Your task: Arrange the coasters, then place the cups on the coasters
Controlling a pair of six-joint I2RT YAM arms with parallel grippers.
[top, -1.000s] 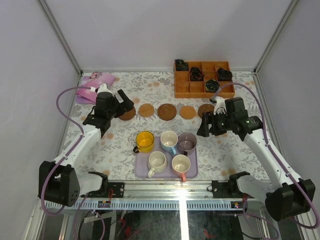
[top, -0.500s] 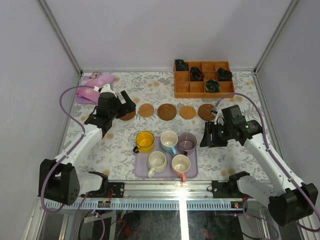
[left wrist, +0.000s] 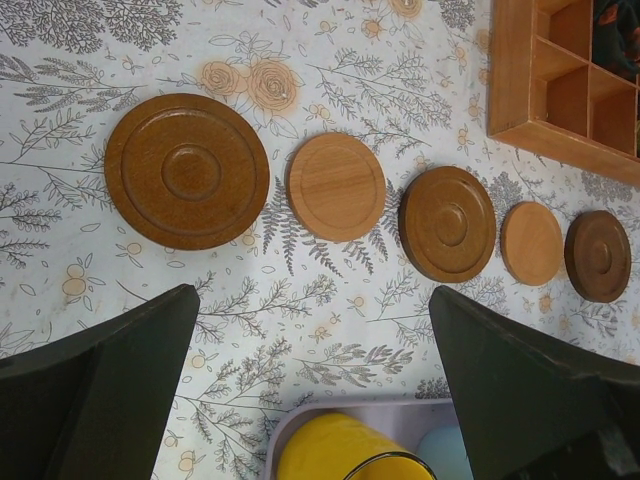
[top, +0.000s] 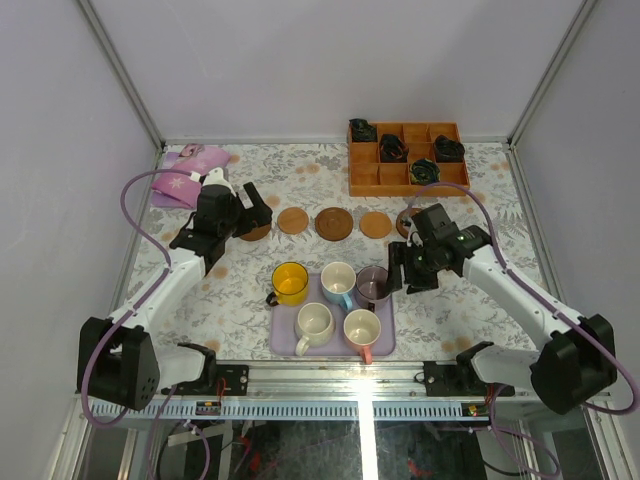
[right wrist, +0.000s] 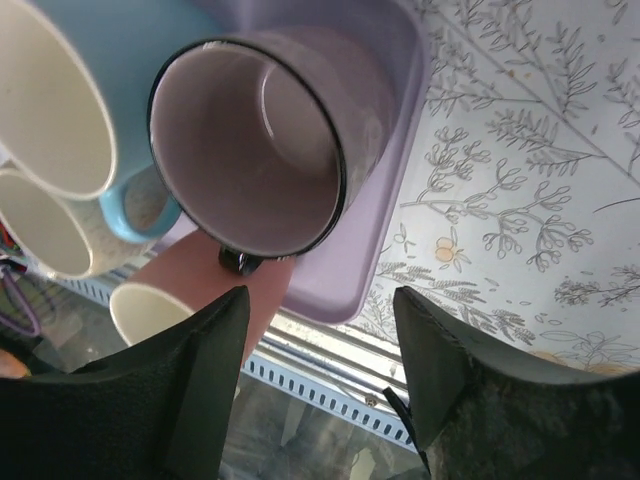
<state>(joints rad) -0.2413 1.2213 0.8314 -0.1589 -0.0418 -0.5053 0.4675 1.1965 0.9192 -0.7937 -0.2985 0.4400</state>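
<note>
Overhead, a floral-patterned tabletop (top: pixel 230 290) sits inside pale walls with metal posts at the corners. Five round brown coasters (top: pixel 334 223) lie in a row across the middle, spaced apart with none touching. A strip of bare pattern runs between this row and a lavender tray (top: pixel 284 345) near the front edge. Wider bare stretches lie to the tray's left and right.

All five cups (top: pixel 314 325) stand close together on the tray. The yellow cup (top: pixel 290 283), light blue cup (top: pixel 338 282) and greyish-purple cup (top: pixel 373 287) are at the back. The cream and pink ones are in front.

An orange-brown compartment box (top: pixel 372 178) fills the far right corner, just beyond the row. A pink cloth item (top: pixel 185 165) lies at the far left.

The left arm (top: pixel 170 280) reaches forward from its base. The left fingers (left wrist: pixel 120 380) are spread wide and released, holding nothing. They hang over the leftmost coaster (left wrist: pixel 187 171), and from above they partly cover it.

The right arm (top: pixel 510 290) bends inward across the rightmost coaster (left wrist: pixel 597 256), with its wrist tipped down at the tray's right edge. The right fingers (right wrist: pixel 200 390) are parted and grasp nothing. They sit just beside the greyish-purple cup, whose small dark handle is near one fingertip.
</note>
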